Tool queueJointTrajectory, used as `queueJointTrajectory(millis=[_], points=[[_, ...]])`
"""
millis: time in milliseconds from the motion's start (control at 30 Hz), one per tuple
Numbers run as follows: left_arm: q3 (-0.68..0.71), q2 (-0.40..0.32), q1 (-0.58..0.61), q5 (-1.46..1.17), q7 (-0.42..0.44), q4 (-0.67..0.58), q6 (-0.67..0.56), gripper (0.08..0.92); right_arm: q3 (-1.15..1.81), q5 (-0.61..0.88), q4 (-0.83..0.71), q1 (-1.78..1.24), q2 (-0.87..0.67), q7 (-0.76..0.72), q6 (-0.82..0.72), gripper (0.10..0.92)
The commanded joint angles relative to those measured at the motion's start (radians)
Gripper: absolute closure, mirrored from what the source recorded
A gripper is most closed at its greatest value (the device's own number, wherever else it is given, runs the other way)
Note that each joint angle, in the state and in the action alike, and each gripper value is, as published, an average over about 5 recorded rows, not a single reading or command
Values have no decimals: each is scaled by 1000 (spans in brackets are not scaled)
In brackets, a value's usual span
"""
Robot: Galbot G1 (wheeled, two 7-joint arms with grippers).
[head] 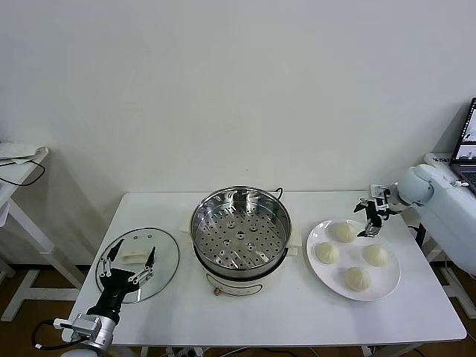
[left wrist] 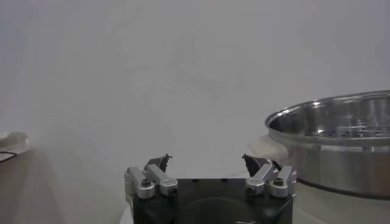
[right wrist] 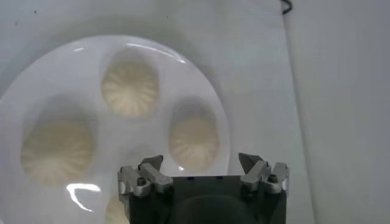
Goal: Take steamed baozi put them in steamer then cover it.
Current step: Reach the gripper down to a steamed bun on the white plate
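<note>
Baozi point(head: 343, 232) on plate point(head: 390, 286), beside steamer point(head: 240, 230)

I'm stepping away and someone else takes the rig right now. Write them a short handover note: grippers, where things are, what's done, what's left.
Left gripper: open, empty, hovering over the glass lid, which lies flat on the table left of the steamer.
Right gripper: open, empty, above the far edge of the white plate, by the rear bun.
Steamed baozi: all four on the plate, right of the steamer.
Steamer: mid-table, uncovered, perforated tray bare.
Done: nothing loaded yet.
Left: move four buns into the steamer, then put the lid on.
</note>
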Motion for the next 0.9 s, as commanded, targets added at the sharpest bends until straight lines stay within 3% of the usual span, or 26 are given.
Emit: queueJointTrajectory(millis=[33,900], points=[[-2,0,0,0,1,0,1,177,-42,-66,-112,47,85,-45,7,203],[-5,-15,12,1,2,-13,-6,177,32,-190,-189,-3,154,9,49,203]])
